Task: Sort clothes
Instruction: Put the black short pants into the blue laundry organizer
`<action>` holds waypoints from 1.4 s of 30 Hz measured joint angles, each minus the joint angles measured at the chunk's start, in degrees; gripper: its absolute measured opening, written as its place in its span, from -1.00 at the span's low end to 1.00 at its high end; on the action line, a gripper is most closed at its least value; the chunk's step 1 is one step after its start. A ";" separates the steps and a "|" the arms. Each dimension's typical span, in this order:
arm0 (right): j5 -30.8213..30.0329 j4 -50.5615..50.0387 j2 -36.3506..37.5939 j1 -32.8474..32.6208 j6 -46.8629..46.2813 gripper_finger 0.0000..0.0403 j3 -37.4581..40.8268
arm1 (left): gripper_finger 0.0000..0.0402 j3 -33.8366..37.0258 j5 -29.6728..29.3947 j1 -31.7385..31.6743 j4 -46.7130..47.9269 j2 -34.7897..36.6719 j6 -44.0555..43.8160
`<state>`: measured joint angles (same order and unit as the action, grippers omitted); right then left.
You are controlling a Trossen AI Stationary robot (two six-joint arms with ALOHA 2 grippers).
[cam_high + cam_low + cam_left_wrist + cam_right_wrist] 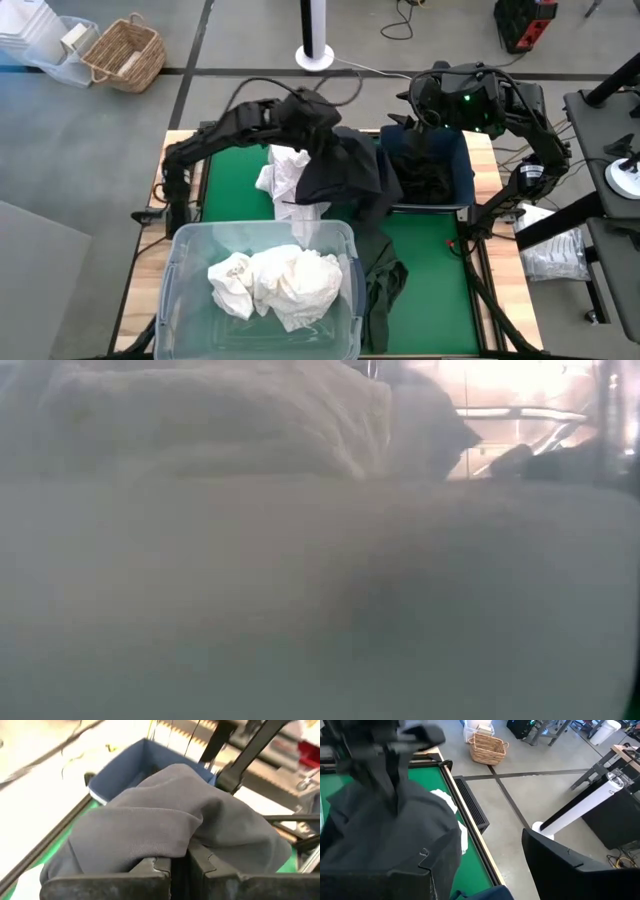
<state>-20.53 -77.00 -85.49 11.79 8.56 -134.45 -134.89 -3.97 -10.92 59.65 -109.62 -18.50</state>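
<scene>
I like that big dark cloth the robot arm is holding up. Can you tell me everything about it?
The dark garment is soft, charcoal-black fabric, bunched and hanging in folds. The left gripper is shut on a gathered piece of it and holds it above the green mat, between the white clothes and the dark blue bin. Its lower part drapes down toward another dark garment lying on the mat beside the clear tub. The left wrist view shows a smooth knit with a seam line.
</scene>
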 joint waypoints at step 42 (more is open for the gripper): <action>-1.78 3.50 14.09 0.00 -2.61 0.04 0.00 | -1.00 -0.09 1.97 -2.89 -47.30 1.20 5.54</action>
<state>-22.31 -73.49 -71.40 11.79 5.96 -134.45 -134.98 -1.99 -13.81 12.35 -108.41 -12.95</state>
